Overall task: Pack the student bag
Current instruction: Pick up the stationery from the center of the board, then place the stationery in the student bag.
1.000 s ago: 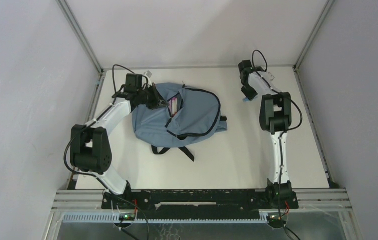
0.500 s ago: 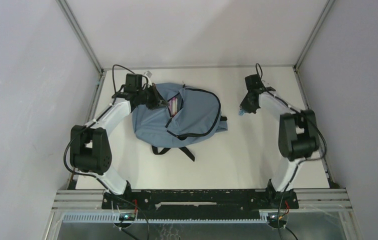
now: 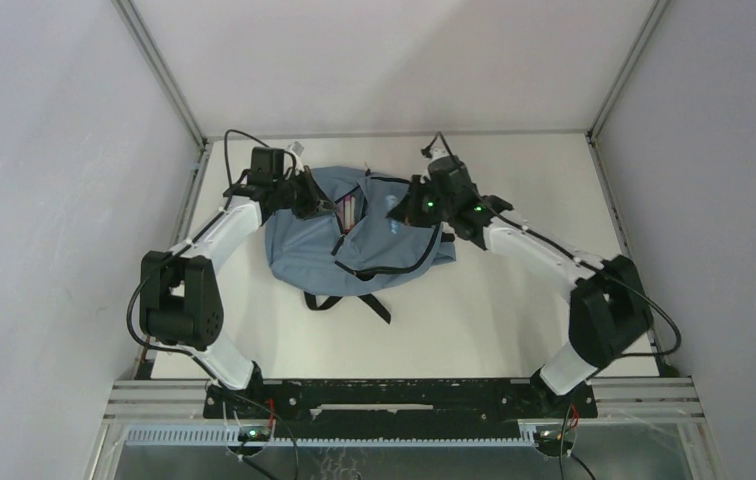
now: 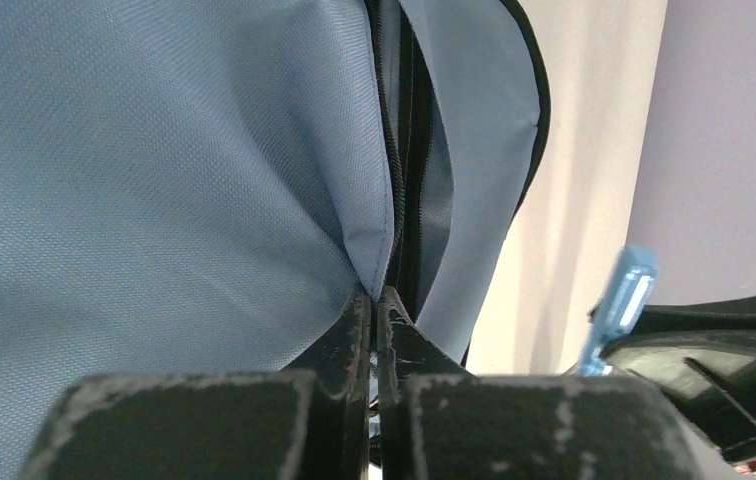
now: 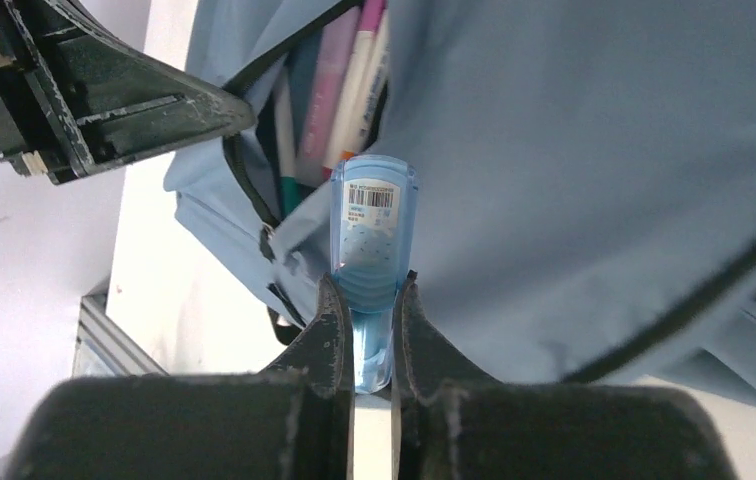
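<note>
Blue barcoded item point(image 5: 372, 225), print unreadable, pinched by right end effector point(image 5: 369, 284).

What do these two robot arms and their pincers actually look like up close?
The left arm and right arm are white tubes joined by chunky black joints, with thin black cables looping alongside. Small green lights glow by the right wrist. The left gripper and right gripper each have two tapering black fingers, scuffed pale grey.
</note>
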Motion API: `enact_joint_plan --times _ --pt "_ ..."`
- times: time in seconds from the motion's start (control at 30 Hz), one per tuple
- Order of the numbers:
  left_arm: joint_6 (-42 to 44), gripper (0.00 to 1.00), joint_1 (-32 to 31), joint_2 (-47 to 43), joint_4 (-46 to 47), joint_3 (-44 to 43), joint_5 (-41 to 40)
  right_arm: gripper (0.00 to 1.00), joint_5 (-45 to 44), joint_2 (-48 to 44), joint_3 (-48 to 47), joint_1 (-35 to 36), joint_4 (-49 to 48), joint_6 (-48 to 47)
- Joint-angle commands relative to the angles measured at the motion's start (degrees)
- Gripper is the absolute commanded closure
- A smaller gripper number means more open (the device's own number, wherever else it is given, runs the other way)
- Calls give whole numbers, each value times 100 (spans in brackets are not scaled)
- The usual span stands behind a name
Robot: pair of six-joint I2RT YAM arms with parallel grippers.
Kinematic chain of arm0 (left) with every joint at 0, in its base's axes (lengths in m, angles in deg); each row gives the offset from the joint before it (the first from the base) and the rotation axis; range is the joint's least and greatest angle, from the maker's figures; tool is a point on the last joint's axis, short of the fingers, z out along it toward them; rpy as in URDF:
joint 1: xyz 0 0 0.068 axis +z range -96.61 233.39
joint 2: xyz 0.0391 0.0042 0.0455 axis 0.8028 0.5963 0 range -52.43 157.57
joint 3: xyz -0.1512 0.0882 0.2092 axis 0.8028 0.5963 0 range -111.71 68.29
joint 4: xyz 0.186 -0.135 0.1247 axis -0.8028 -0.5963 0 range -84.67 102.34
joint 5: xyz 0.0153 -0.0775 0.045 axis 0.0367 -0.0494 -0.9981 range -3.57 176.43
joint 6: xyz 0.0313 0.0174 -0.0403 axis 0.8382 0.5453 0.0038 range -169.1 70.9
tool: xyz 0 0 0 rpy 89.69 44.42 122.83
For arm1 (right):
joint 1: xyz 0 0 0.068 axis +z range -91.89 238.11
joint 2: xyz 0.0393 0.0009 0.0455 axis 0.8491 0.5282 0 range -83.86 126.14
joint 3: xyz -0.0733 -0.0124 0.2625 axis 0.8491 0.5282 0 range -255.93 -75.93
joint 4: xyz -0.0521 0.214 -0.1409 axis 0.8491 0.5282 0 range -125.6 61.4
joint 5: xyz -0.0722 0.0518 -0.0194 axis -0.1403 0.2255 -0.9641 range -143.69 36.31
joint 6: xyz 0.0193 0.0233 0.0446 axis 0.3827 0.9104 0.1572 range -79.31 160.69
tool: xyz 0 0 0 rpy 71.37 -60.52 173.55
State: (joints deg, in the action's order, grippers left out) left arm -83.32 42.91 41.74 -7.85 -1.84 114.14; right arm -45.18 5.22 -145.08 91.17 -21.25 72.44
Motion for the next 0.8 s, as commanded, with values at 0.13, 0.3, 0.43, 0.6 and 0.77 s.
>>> enact_joint_plan --times 0.13,0.3,0.43,0.6,0.77 --pt "-116 100 -42 -392 218 83 395 91 123 1432 -1693 454 -154 599" --pt "-79 100 -42 -424 192 87 416 88 -140 2440 -2922 564 618 895" --pt "-77 100 -42 -448 183 87 420 82 -344 2838 -3386 643 921 1011" --pt "-68 100 -42 -437 186 99 412 72 -405 3021 -3573 718 1077 1079" --pt "-83 100 -42 -387 202 117 410 42 -403 2939 -3481 737 1090 1018"
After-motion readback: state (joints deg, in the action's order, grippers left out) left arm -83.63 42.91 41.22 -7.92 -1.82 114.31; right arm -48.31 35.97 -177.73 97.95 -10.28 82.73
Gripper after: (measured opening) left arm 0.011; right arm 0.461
